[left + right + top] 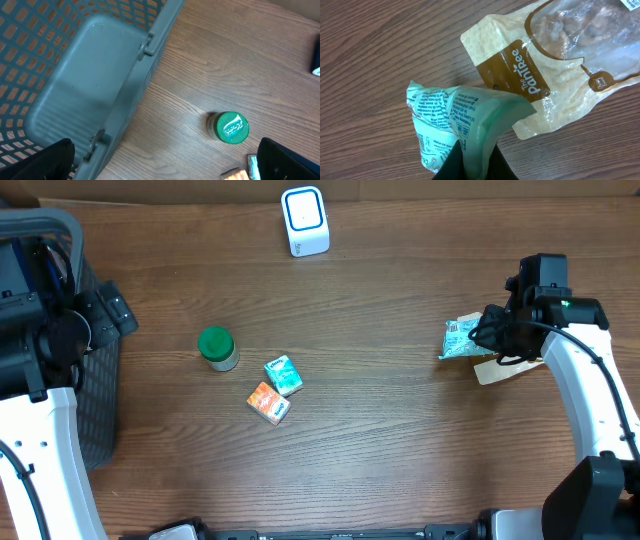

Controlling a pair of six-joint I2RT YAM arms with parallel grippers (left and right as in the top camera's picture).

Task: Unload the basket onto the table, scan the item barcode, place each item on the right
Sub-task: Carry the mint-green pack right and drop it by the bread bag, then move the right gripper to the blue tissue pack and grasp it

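The right gripper (488, 332) is pinched narrow on a crumpled green packet (451, 117) near the desk's (400, 450) right edge. The packet overlaps a tan pouch (520, 70) lying flat there (small print covers the packet's side facing the wrist camera). The left gripper (167, 159) stands wide and holds nothing, at the left edge over the rim of a grey basket (90, 75). The white scanner (304, 221) sits at the middle of the back edge, well apart from the packet.

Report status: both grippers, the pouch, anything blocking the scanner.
Left gripper open, by basket. Right gripper shut on green pouch, overlapping tan bag. Bare table between pouch and scanner.
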